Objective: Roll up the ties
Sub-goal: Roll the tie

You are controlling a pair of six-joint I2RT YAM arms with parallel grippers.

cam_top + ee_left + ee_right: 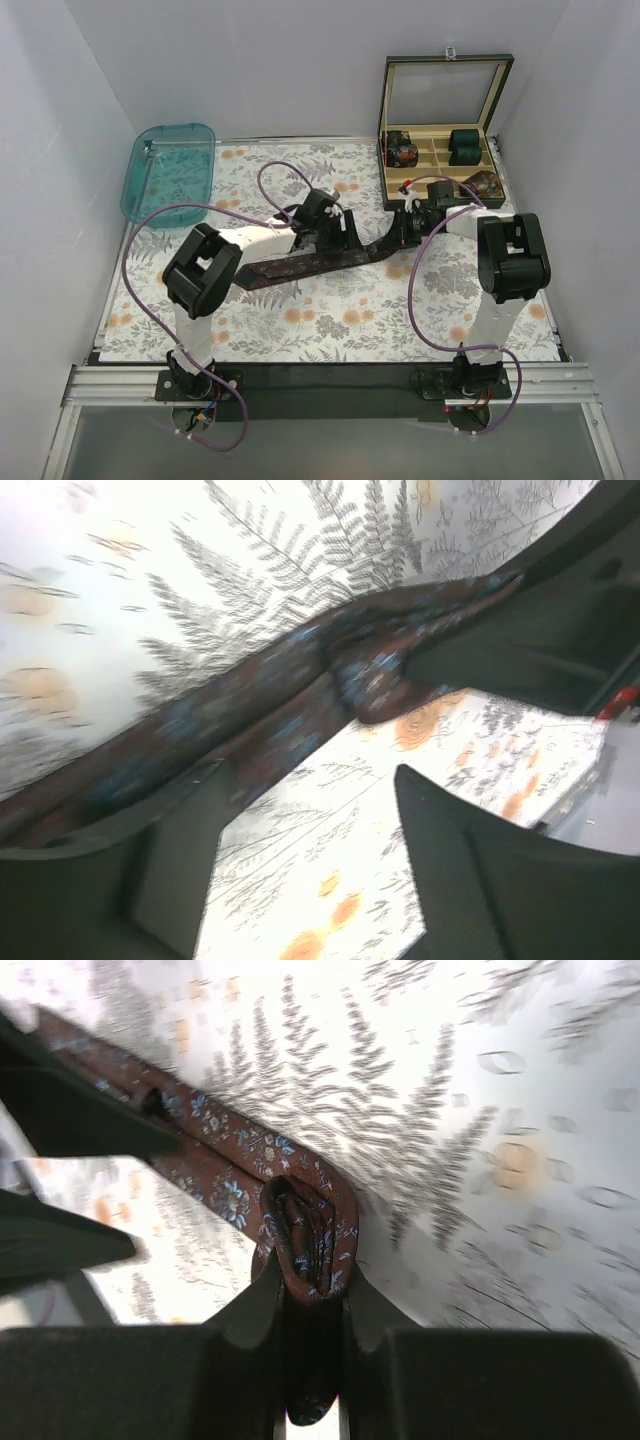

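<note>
The dark brown tie with small pale flowers lies stretched diagonally on the floral cloth. Its right end is folded into a small bunch. My right gripper is shut on that bunch, one finger on each side; in the top view it sits at the tie's right end, just in front of the box. My left gripper is open over the tie's middle. In the left wrist view its spread fingers straddle bare cloth, with the tie running across just beyond them and touching the left finger.
An open compartment box stands at the back right, close behind the right gripper, holding teal-green bundles and other rolled ties. A clear teal bin sits at the back left. White walls enclose the table.
</note>
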